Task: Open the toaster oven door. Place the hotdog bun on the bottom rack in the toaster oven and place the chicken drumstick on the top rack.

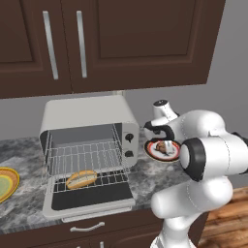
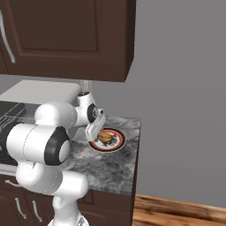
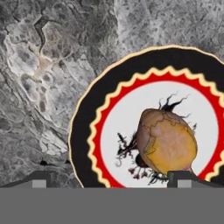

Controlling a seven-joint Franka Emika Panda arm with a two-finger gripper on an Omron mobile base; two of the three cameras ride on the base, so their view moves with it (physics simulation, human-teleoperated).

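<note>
While hanging over plate [image 3: 83,131] at 3 o'clock of toaster oven [image 1: 87,116], gripper [image 3: 111,177] spread wide, nothing pinched between jaws. In hand view, two dark fingertips [image 3: 41,178] at bottom edge, one at 7 o'clock over grey worktop, other at 5 o'clock just beside chicken drumstick [image 3: 167,142]. Drumstick brown-orange, cracked skin, lying on white centre of plate, toward 4 o'clock of that centre, dark squiggle pattern under it. Plate rim black, then red zigzag ring edged cream. Plate resting on mottled grey worktop [image 3: 52,65].

From left base view: toaster oven door [image 1: 89,201] dropped flat toward front, dark glass facing up, grey bar handle at front edge. Hotdog bun [image 1: 81,178] lying on bottom rack [image 1: 109,181], rack slid out over door, bun toward its left half. Top rack [image 1: 85,155] above it, bare wire, also slid out. Two dark knobs on right front panel. Striped yellow-green dish [image 1: 7,183] at 9 o'clock of oven, cut by frame edge. Dark brown cabinets [image 1: 97,38] overhead with silver bar handles.

From right base view: gripper [image 2: 96,128] tilted down over plate [image 2: 115,142], drumstick [image 2: 106,137] near plate middle, touching or not cannot tell.
</note>
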